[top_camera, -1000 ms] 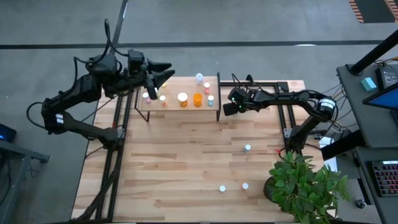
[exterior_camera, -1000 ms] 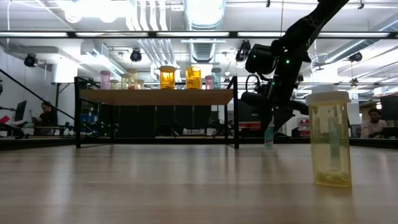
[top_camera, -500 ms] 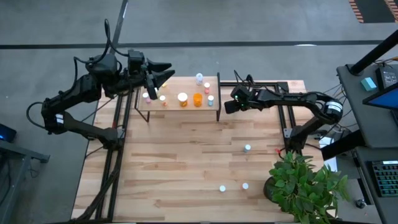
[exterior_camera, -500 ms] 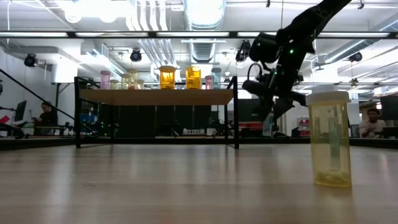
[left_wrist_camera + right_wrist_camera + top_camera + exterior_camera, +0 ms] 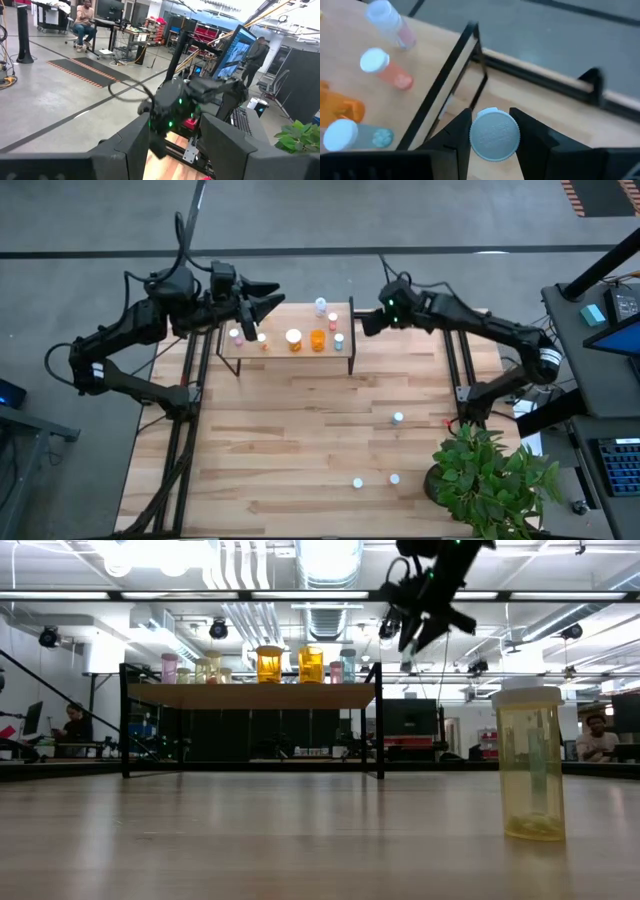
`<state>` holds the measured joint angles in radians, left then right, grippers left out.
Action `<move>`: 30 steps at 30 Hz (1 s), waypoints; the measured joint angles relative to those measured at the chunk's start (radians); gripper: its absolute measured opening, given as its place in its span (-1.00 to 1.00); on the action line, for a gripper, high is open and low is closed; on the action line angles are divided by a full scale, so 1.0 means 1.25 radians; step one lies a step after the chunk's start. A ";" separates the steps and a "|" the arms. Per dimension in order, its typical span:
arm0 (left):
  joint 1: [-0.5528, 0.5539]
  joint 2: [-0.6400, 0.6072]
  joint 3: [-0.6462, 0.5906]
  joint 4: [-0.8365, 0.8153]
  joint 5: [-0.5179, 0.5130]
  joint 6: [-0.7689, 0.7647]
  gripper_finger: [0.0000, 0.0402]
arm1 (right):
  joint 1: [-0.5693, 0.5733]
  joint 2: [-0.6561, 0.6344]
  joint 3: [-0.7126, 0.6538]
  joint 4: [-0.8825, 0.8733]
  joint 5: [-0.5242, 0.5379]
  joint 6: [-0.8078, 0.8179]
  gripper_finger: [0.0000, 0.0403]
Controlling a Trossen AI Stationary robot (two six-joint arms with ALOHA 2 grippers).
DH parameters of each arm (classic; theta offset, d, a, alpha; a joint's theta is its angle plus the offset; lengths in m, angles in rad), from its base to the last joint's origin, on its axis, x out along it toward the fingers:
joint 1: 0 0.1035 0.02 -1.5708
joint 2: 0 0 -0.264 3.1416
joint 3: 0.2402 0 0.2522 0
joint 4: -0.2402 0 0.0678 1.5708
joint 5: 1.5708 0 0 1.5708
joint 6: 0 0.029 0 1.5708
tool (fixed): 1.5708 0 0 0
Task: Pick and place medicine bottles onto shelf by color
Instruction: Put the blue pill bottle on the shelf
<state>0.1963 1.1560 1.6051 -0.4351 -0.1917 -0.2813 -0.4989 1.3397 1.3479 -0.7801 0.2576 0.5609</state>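
Note:
The shelf (image 5: 290,330) stands at the table's far side with several bottles on its board, among them an orange one (image 5: 318,340). My right gripper (image 5: 368,322) is shut on a bottle with a pale blue cap (image 5: 494,135), in the air just beyond the shelf's right end and above board height (image 5: 410,640). My left gripper (image 5: 265,300) is open and empty above the shelf's left end. Three loose bottles stand upright on the table (image 5: 398,418) (image 5: 357,482) (image 5: 394,478). My right gripper pinches the bottle at its cap end (image 5: 479,142) between its two fingers (image 5: 457,137), one on each side. The fingers come from above, slanting down toward the shelf. The bottle is lifted clear of the table and shelf, with its cap top facing the wrist camera.
A potted plant (image 5: 490,480) stands at the table's near right corner. A large-looking yellowish bottle (image 5: 530,765) stands close to the low camera. The shelf's black legs (image 5: 440,85) are right beside the held bottle. People sit in the room behind.
My right gripper has risen from near table height to above the shelf board and gone toward the far edge, carrying the bottle clear of the table. It stays shut on the bottle.

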 joint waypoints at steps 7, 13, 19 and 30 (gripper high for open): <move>-0.001 0.001 0.000 -0.001 0.000 0.001 -0.20 | -0.017 0.079 0.219 -0.124 0.006 -0.115 -0.42; -0.001 -0.004 0.000 -0.001 0.000 0.009 -0.20 | -0.021 0.157 0.362 -0.150 0.003 -0.192 -0.42; -0.001 -0.006 0.000 -0.001 0.000 0.024 -0.20 | -0.020 0.249 0.480 -0.154 -0.063 -0.232 -0.42; 0.000 -0.021 0.000 -0.005 0.001 0.023 -0.20 | -0.025 0.443 0.638 -0.254 -0.090 -0.283 -0.42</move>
<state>0.1959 1.1298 1.6051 -0.4417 -0.1910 -0.2527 -0.5305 1.8933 2.1450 -1.0977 0.1452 0.2073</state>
